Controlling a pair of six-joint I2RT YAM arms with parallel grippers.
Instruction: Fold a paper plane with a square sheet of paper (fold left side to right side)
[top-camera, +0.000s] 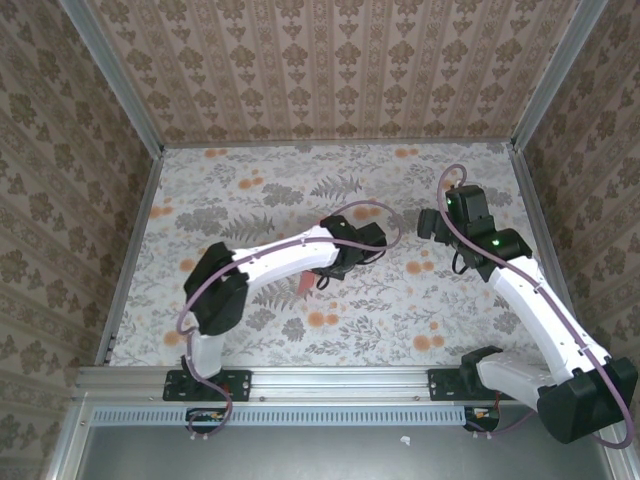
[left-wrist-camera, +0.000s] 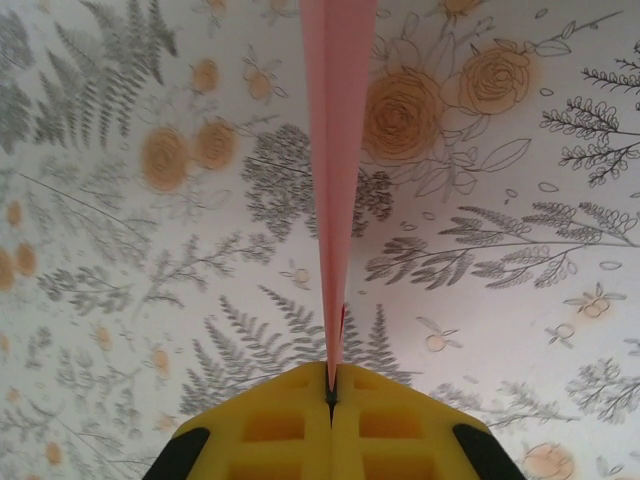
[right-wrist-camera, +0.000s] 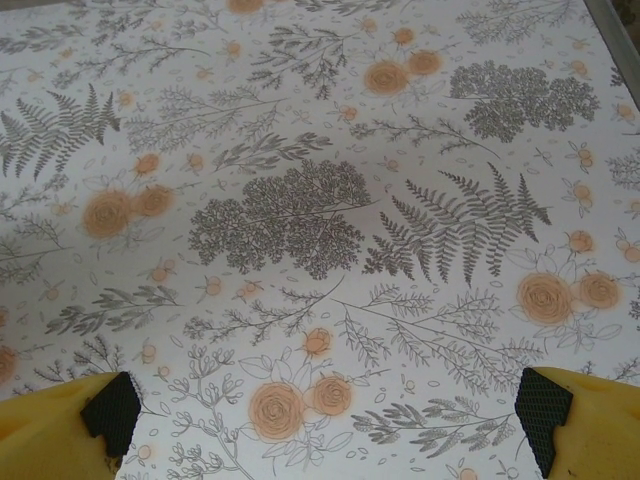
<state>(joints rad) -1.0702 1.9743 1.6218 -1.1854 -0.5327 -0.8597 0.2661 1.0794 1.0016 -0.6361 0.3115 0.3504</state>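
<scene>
The overhead view gave just a small pink-red sliver of the paper plane, poking out from under the left arm's white forearm, about mid-table and a bit left of centre. The left wrist camera was way more useful. There the left gripper had its yellow fingers pressed flat together, clamped on the narrow end of the paper.

From the fingers the plane ran straight away from the camera as a slim wedge, thin at the grip and wider toward the top edge of the frame. It was seen nearly edge-on (so the layers and creases couldn't really be counted). It was plain pink-red with no print, and one face looked a shade lighter than the other. The floral tablecloth sat behind it, and whether the far end touched the cloth couldn't be told.

The right gripper was off to the right, well apart from the paper. Its own wrist view showed both yellow fingers with black pads spread wide at the bottom corners, fully released, above the fern-and-flower cloth. From overhead that spread was hard to read.
</scene>
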